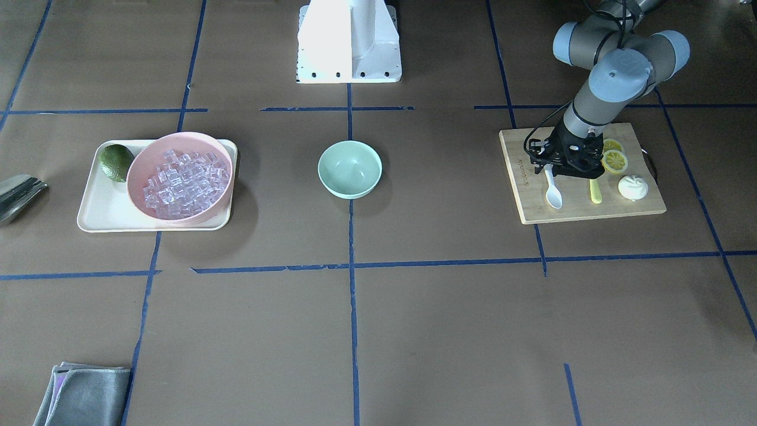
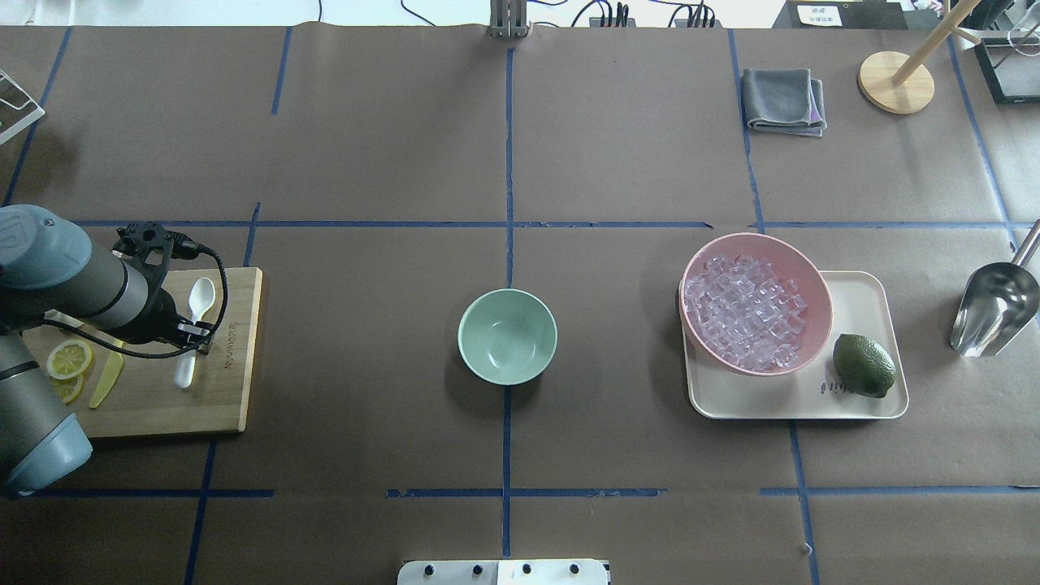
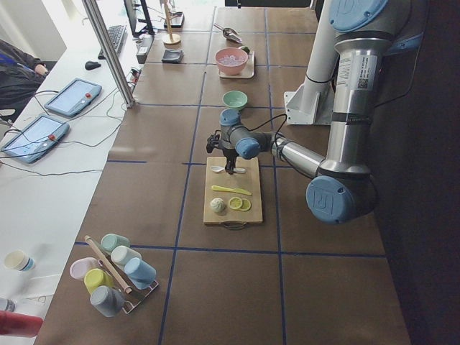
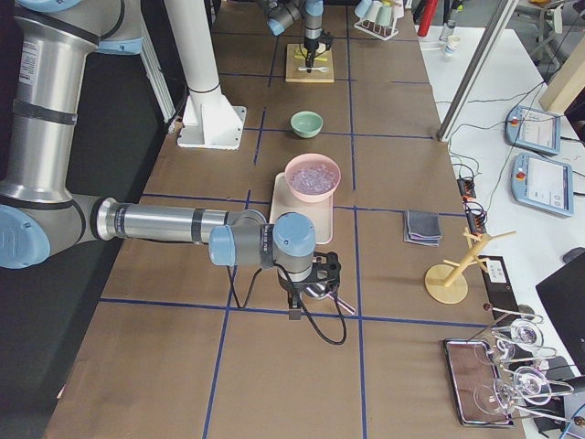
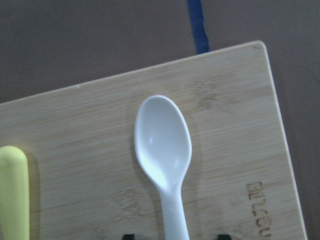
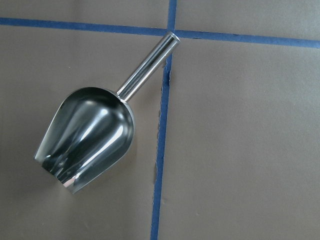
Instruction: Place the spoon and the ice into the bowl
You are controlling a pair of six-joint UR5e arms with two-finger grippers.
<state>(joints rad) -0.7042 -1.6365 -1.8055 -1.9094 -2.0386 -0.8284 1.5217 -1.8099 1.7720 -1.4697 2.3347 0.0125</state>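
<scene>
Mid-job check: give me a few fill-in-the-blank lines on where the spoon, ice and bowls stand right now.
The small white plastic spoon lies on the wooden cutting board with its scoop facing ____.
The clear ice cubes are all heaped in the wide pink bowl; the small round mint-green bowl is ____.
The left gripper is open astride the spoon's ____.
The pink bowl stands on the robot's ____ side of the table.
Missing: up; empty; handle; right.

left arm: reaching out low, wrist turned down | left gripper (image 1: 550, 169): pointing down, jaws apart | right arm: stretched out, wrist down | right gripper (image 4: 311, 285): jaw state unclear
</scene>
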